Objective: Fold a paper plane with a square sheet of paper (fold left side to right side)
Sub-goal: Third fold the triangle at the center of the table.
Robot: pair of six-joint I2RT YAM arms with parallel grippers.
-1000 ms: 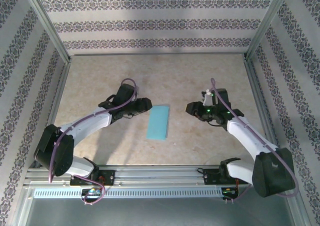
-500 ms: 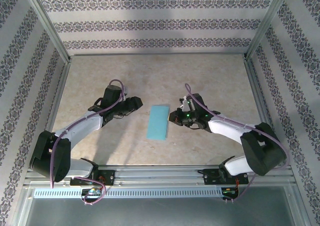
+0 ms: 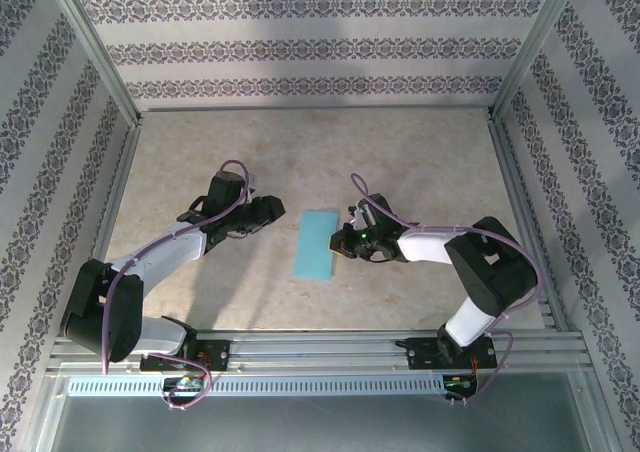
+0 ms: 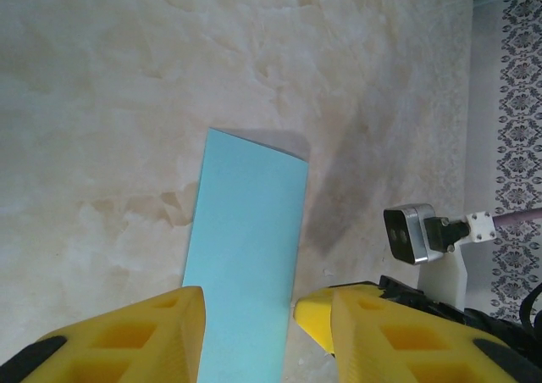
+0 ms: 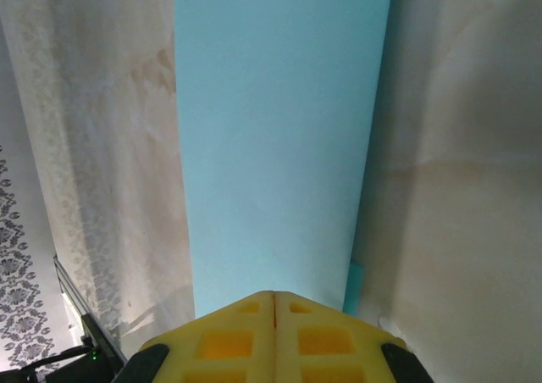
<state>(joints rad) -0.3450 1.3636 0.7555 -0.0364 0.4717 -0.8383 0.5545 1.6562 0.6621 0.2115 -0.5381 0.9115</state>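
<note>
The square sheet of paper [image 3: 317,244] lies flat mid-table as a narrow turquoise rectangle, folded in half lengthwise. My right gripper [image 3: 338,243] is shut, and its tips sit at the sheet's right long edge. In the right wrist view the closed yellow fingertips [image 5: 273,298] meet the near edge of the paper [image 5: 279,129], and a sliver of a lower layer peeks out beside it. My left gripper [image 3: 277,210] hovers just left of the sheet, apart from it. Its jaws [image 4: 250,336] stand part open over bare table, holding nothing.
The beige marbled table [image 3: 420,162] is fenced by metal rails [image 3: 310,112] and patterned walls. The right arm's wrist camera [image 4: 411,234] shows close to my left fingers. Both arm bases sit on the near rail [image 3: 320,352].
My right arm swung left from well right of the sheet up to its right edge, and its jaws closed. My left gripper drew back slightly left and its jaws narrowed. The paper stayed put.
</note>
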